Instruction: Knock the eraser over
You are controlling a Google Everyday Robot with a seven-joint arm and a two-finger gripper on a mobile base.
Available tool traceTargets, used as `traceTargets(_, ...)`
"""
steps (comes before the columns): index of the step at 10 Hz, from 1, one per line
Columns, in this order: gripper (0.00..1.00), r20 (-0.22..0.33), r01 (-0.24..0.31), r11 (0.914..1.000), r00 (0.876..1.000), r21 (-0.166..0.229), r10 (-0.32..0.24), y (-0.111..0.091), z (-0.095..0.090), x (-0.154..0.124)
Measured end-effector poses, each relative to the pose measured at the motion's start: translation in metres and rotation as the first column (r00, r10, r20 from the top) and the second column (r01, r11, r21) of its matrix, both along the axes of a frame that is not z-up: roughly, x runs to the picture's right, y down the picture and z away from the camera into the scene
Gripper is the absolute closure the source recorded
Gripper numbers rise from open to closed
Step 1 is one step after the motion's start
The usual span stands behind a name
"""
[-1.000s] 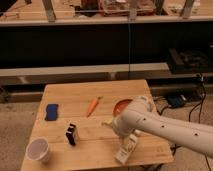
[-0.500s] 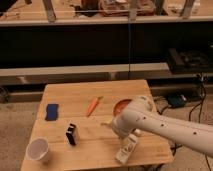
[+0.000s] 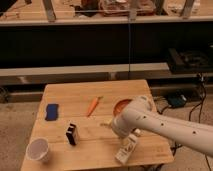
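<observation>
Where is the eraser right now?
The small black rectangular eraser stands upright on the wooden table, image-left, just right of the white cup; the robot's white claw hangs farther right, near the front edge.

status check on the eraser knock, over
gripper open, mid-table, right of target. small black rectangular eraser upright, untouched. nothing standing between them; white plastic bottle lies near front edge, off line.

I look down on a pale wooden table (image 3: 70,95) standing on a speckled grey floor (image 3: 12,125). Behind it runs a long dark counter (image 3: 75,47), with a pale ledge (image 3: 65,70) along its lower edge. At right, black cables (image 3: 202,92) trail to the floor. The light is dim and warm.
</observation>
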State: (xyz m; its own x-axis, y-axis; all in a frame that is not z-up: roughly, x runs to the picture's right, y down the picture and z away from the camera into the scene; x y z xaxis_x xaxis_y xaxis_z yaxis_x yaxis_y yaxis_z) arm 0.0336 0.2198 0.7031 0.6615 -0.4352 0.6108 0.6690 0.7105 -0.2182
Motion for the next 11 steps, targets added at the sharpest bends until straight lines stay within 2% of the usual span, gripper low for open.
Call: traceTargets(11,0.2,0.062,0.017,0.9996,0.998,-0.023,-0.016,0.0064,0.0007,-0.006)
